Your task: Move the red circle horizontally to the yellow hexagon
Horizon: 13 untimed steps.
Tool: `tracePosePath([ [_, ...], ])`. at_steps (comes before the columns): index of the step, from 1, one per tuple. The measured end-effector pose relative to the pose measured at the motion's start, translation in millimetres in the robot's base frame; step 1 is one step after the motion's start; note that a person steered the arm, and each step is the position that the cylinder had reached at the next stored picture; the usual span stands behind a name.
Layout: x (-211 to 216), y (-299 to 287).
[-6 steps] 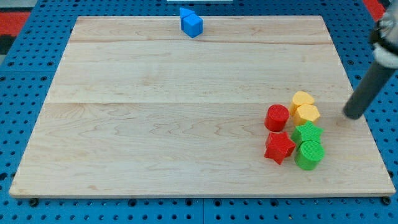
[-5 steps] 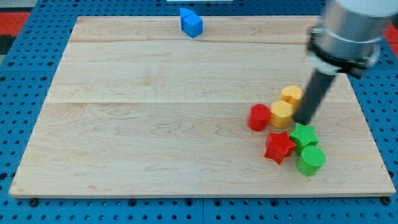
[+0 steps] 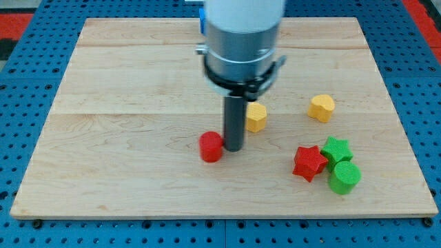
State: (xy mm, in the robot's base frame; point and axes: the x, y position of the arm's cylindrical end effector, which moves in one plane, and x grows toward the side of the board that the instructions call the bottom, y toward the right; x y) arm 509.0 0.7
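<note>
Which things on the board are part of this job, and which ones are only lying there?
Part of the job: red circle, yellow hexagon, my tip just right of the red circle.

Only lying there: yellow heart-like block, red star, green star, green circle, blue block mostly hidden behind the arm.

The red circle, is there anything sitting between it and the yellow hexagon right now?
Only my tip. It sits right beside the red circle, on the view's right, and the rod rises between the circle and the yellow hexagon, which lies up and to the right. No other block stands in that gap.
</note>
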Motion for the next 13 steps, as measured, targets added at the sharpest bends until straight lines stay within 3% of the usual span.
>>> tracePosePath([
  [1, -5, -11],
  [3, 59, -22],
  [5, -20, -105],
  [9, -40, -228],
  [10, -34, -232],
  [11, 2, -180],
  [12, 0, -95],
  [13, -16, -46],
])
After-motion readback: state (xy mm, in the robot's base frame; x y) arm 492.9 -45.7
